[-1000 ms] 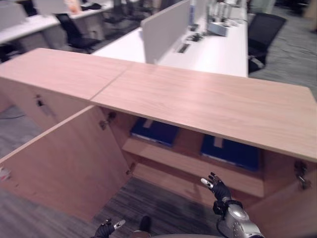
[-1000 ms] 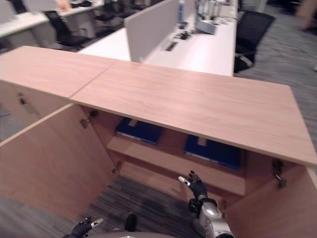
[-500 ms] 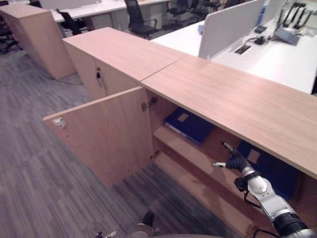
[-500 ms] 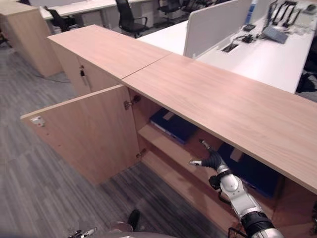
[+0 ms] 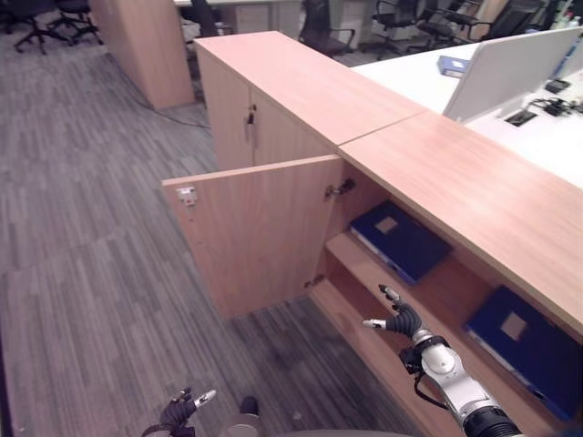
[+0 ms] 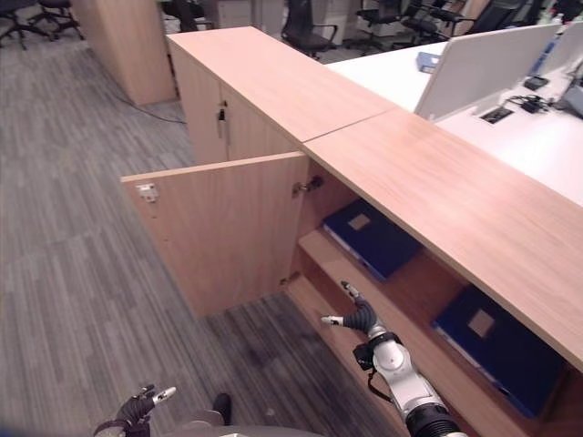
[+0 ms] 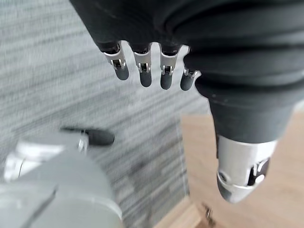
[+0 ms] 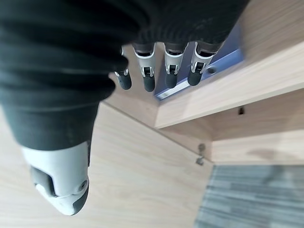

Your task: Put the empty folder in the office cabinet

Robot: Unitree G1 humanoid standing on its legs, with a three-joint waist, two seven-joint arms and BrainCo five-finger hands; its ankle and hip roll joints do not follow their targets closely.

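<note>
Cabinet (image 5: 428, 173) of light wood runs across my view, its left door (image 5: 260, 232) swung wide open over the grey floor (image 5: 82, 237). On the upper shelf (image 5: 428, 291) inside I see two blue folders lying flat: one (image 5: 401, 238) just behind the door hinge, another (image 5: 528, 341) farther right. My right hand (image 5: 401, 320) hangs in front of the shelf's edge, fingers (image 8: 148, 76) straight and spread, holding nothing. My left hand (image 5: 182, 410) hangs well above the floor, fingers (image 7: 142, 71) relaxed and empty as well.
</note>
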